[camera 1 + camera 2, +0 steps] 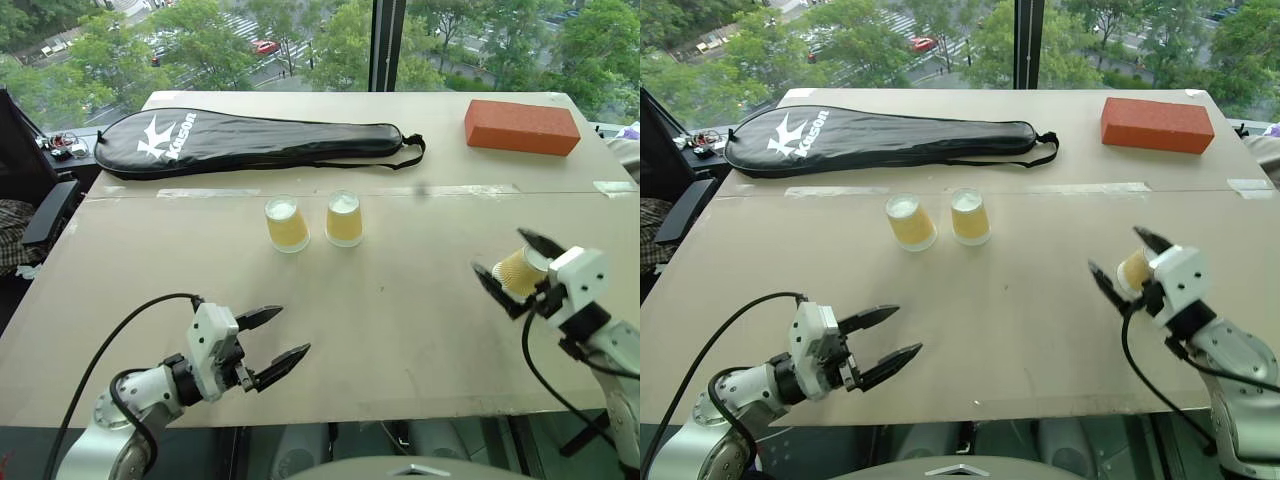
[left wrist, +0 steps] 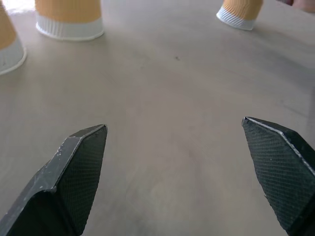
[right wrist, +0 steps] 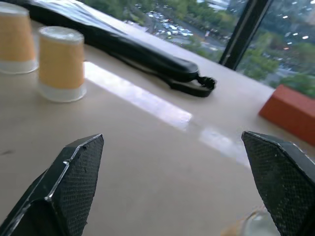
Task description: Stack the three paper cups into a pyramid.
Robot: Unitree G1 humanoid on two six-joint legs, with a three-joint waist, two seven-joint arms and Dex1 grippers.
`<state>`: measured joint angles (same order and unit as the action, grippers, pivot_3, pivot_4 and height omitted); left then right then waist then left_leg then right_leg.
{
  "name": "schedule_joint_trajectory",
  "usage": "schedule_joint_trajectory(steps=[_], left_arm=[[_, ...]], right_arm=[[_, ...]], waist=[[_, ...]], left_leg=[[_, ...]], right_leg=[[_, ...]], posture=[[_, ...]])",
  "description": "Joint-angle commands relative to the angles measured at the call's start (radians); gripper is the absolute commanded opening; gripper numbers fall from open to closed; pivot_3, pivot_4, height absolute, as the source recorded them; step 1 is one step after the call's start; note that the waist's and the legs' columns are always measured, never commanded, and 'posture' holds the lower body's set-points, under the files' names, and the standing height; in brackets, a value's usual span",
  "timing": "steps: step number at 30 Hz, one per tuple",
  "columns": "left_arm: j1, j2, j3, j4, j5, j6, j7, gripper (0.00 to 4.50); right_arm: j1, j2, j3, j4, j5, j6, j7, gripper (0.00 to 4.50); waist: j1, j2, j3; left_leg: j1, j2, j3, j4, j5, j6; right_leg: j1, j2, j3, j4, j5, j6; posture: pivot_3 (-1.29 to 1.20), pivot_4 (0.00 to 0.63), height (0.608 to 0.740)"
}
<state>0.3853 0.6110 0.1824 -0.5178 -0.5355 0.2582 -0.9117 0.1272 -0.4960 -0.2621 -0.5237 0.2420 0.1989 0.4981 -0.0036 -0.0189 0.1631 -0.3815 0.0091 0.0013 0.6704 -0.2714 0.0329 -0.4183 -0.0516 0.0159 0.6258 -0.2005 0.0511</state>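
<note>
Two cups placed: the left base cup (image 1: 287,224) and the right base cup (image 1: 344,219) are standing upside down, just beside each other, on the far middle of the surface (image 1: 400,330), in front of the black racket case (image 1: 260,138).
Third cup: the third cup (image 1: 520,270) is sitting off to my right, well apart from the pair and upside down, in the gap of my right jaws.
Right jaws: I am holding them spread wide around that cup. My right wrist view is showing a little of the cup low down by one jaw, and I cannot tell whether either jaw is touching it.
Left jaws: I am keeping them wide and holding nothing, low over the near left of the surface.
Step in hand: I am judging this as the pick-up of the last cup, with the base row looking done.
Next move: I am expecting to need a gentle closing on the ribbed wall, since thin paper crushes easily. A lift, a carry leftward and a level set-down across both white bases should follow.
Right arm pose: it is reaching forward and angling inward, roughly level.
Left arm pose: it is angling inward, dipping slightly.
</note>
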Motion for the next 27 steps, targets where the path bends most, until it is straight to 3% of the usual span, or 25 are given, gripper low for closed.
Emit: schedule_joint_trajectory(steps=[1,10,16,19,22,27], left_arm=[[-0.021,0.012,-0.012,-0.063,-0.022,-0.021,-0.024,4.50],[-0.043,0.044,0.012,-0.087,-0.138,-0.033,-0.158,4.50],[-0.034,0.064,0.013,-0.154,-0.157,0.000,-0.127,4.50],[-0.012,0.073,0.017,-0.208,-0.167,0.021,-0.101,4.50],[-0.023,0.080,0.014,-0.225,-0.174,0.044,-0.076,4.50],[-0.027,0.089,0.020,-0.226,-0.183,0.065,-0.061,4.50]], right_arm=[[-0.028,-0.022,-0.072,0.013,-0.056,0.055,-0.091,4.43],[0.019,-0.003,-0.124,0.010,0.072,0.276,-0.086,4.43],[-0.010,0.007,-0.110,0.057,0.083,0.311,-0.118,4.43],[-0.034,0.002,-0.095,0.086,0.085,0.292,-0.101,3.62],[-0.057,-0.003,-0.079,0.089,0.110,0.278,-0.061,2.21],[-0.085,-0.015,-0.035,0.039,0.189,0.294,0.027,2.17]], waist=[[0.003,0.000,0.000],[0.002,0.001,0.000],[-0.008,0.001,0.000],[-0.008,0.001,0.000],[-0.008,0.002,0.000],[-0.008,0.002,0.001]], left_leg=[[0.000,0.000,0.000,0.000,0.000,0.000],[0.000,0.000,0.000,0.000,0.000,0.000],[0.000,0.000,0.000,0.000,0.000,0.000],[0.000,0.000,0.000,0.000,0.000,0.000],[0.000,0.000,0.000,0.000,0.000,0.000],[0.000,0.001,0.000,0.000,0.000,0.000]], right_leg=[[0.000,0.000,0.000,0.000,0.000,0.000],[0.000,0.001,0.001,0.000,0.000,0.000],[0.000,0.001,0.001,0.000,-0.002,0.003],[0.000,0.001,0.002,0.000,-0.002,0.003],[0.000,0.001,0.001,0.000,-0.002,0.003],[0.000,0.002,0.002,0.000,-0.002,0.003]], posture=[[0.00,0.150,0.740],[0.00,0.150,0.740],[0.00,0.150,0.740],[0.00,0.150,0.740],[0.00,0.150,0.740],[0.00,0.150,0.740]])
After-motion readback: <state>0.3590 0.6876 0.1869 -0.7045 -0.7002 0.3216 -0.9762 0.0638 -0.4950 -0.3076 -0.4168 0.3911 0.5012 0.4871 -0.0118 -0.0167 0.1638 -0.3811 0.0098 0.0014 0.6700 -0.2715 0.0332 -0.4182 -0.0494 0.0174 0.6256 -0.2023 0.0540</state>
